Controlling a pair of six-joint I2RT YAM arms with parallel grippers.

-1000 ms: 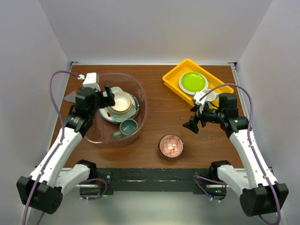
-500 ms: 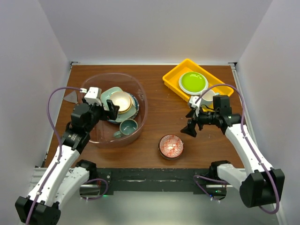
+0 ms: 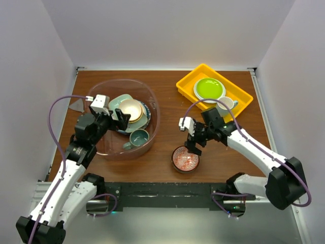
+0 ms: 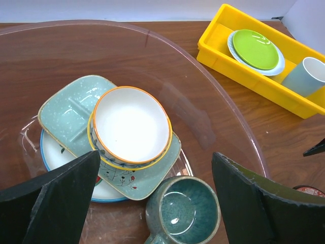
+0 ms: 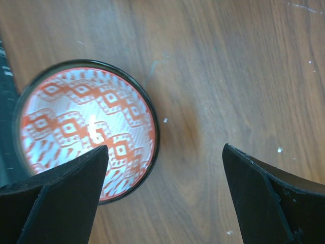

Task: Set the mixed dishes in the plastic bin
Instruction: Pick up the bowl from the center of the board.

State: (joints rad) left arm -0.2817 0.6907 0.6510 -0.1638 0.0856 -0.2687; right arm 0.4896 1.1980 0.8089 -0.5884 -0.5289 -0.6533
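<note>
While the red-patterned bowl (image 3: 185, 158) sits alone on the table (image 3: 167, 107) in the lower middle of the top view, outside the plastic bin (image 3: 151, 101), the right hand (image 3: 195, 143) hangs just above its upper-right rim. In the right wrist view the two fingers (image 5: 56, 198) stand wide apart with nothing between them. One is over the bowl's edge and the other is over bare wood, and whether either touches the bowl cannot be told.

Left of centre lies the bin, a broad clear tub. The left hand (image 3: 121, 110) hovers over its middle, fingers spread and empty. In the bin, lowest in the frame, a teal mug (image 3: 138, 138) stands upright on the bottom. Just above it is a stack. A white plate with a blue rim (image 4: 53, 162) is at the bottom, a pale mint squarish dish (image 4: 66, 107) lies on that, and a white bowl with an orange rim (image 4: 129, 124) rests in a yellow-rimmed one on the dish – slightly off toward the dish's right side.

At the upper right of the top view, well apart from the bin, sits a yellow tray (image 3: 186, 84), turned at an angle. It holds a lime-green plate (image 3: 209, 88) lying on a white one, and a small pale blue cup (image 3: 227, 103) beside it at the tray's right end.
</note>
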